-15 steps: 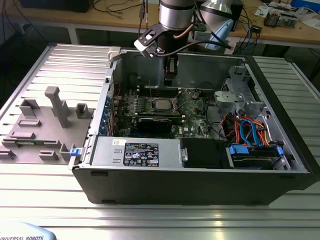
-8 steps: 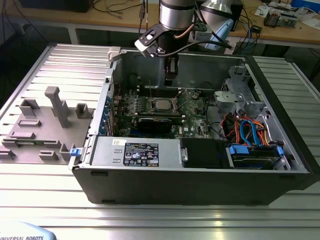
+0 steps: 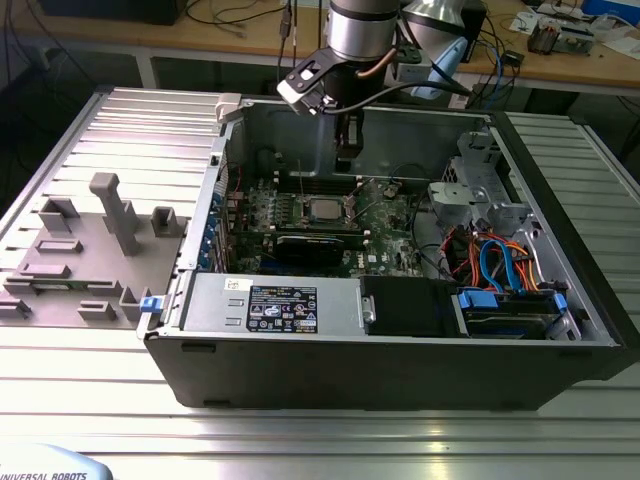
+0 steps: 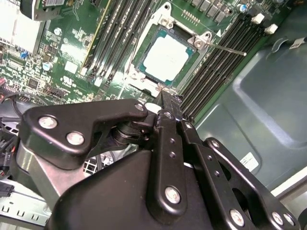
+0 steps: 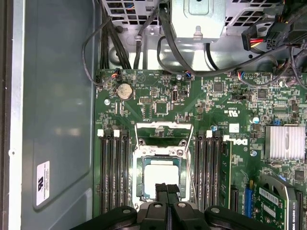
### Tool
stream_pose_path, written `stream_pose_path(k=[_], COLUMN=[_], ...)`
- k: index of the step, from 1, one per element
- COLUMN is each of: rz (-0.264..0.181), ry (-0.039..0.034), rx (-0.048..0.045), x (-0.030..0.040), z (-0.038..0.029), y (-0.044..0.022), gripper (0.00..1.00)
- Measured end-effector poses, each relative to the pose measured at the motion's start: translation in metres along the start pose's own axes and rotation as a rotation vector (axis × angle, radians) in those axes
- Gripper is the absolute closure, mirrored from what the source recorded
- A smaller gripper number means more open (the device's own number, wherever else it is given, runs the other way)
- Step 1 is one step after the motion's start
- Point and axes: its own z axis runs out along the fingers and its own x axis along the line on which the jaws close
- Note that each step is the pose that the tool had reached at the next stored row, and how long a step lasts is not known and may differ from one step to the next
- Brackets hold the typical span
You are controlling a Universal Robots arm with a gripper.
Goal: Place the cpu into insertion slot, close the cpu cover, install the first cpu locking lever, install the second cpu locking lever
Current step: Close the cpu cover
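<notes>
Jaws: pressed together, holding nothing. The gripper (image 3: 346, 168) hangs low over the board, fingertips (image 5: 160, 189) at the socket's near edge. Left to right in the first wrist view:
- memory slots (image 5: 112, 167);
- the cpu (image 5: 160, 173), seated flat in the insertion slot (image 5: 139, 179);
- locking lever (image 5: 189, 163), a thin rod slanting beside the socket, seemingly unlatched.

The cpu cover (image 5: 163, 126) stands raised beyond the chip, on the side away from the jaws. Overhead room is open.

The arm (image 3: 358, 30) is clad in silver-grey metal; the black gripper (image 4: 168, 103) is fastened with round silver screws (image 4: 172, 194).
</notes>
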Motion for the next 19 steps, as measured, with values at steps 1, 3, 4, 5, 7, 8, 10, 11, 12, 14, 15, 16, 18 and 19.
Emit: stream_pose_path(k=[1, 3, 4, 5, 7, 8, 10, 11, 12, 14, 15, 16, 18, 19], rz=[0.0, 0.0, 0.0, 0.0, 0.0, 0.0, 0.0, 0.0, 0.0, 0.0, 0.0, 0.0, 0.0, 0.0], ry=[0.0001, 0.0, 0.0, 0.0001, 0.0, 0.0001, 0.0, 0.0001, 0.0001, 0.0, 0.0001, 0.0001, 0.0, 0.0001], rx=[-0.0001, 0.0, 0.0, -0.0001, 0.0, 0.0, 0.0, 0.0, 0.0, 0.0001, 0.0001, 0.0001, 0.0001, 0.0001], x=[0.0, 0.0, 0.0, 0.0, 0.0, 0.0, 0.0, 0.0, 0.0, -0.0001, -0.0001, -0.0001, -0.0001, -0.0001], z=[0.0, 0.0, 0.0, 0.0, 0.0, 0.0, 0.0, 0.0, 0.0001, 0.0, 0.0001, 0.0001, 0.0001, 0.0001], y=[0.0, 0.0001, 0.0001, 0.0001, 0.0002, 0.0002, 0.0004, 0.0011, 0.0016, 0.0031, 0.0038, 0.0048, 0.0053, 0.0054], gripper=[0.89, 0.89, 0.89, 0.89, 0.89, 0.89, 0.89, 0.89, 0.89, 0.89, 0.89, 0.89, 0.89, 0.89])
